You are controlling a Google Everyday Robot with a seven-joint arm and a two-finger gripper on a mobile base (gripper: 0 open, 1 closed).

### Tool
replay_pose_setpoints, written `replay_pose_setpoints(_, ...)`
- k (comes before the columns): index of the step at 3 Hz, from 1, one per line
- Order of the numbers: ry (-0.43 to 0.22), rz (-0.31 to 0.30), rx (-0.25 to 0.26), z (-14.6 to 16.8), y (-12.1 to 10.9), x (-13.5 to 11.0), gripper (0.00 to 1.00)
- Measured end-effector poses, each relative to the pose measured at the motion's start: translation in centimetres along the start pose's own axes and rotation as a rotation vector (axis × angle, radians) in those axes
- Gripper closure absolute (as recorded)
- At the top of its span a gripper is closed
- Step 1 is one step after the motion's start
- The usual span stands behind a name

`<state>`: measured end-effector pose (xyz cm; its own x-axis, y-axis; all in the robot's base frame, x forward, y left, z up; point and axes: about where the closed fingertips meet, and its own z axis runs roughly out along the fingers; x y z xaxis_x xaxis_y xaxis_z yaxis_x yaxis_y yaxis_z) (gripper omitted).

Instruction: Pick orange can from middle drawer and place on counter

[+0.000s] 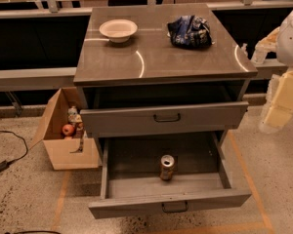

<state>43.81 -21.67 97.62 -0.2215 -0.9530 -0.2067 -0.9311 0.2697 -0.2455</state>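
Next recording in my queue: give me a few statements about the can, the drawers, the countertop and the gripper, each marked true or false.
1. The small orange-brown drink can stands upright in the pulled-out wide grey middle drawer. True.
2. The gripper holds the can. False: it is at the picture's right edge, beside the cabinet and apart from the can.
3. A round white bowl and a crumpled dark blue snack bag sit on the glossy grey-brown counter. True.
4. The open cardboard box stands on the counter. False: it is on the floor beside the cabinet.
5. The taller-fronted grey drawer juts out farther than the middle drawer. False: the middle drawer is out farther.
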Motion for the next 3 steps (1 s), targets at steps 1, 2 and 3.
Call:
replay_pose_setpoints(1,0.000,0.000,0.000,0.0,0.0,0.0,0.00)
replay_pose_setpoints(2,-0.069,0.077,-0.011,1.9,0.4,-0.1,0.00)
replay_pose_setpoints(3,-0.231,0.211,-0.065,7.1,2.2,-0.2,0.00)
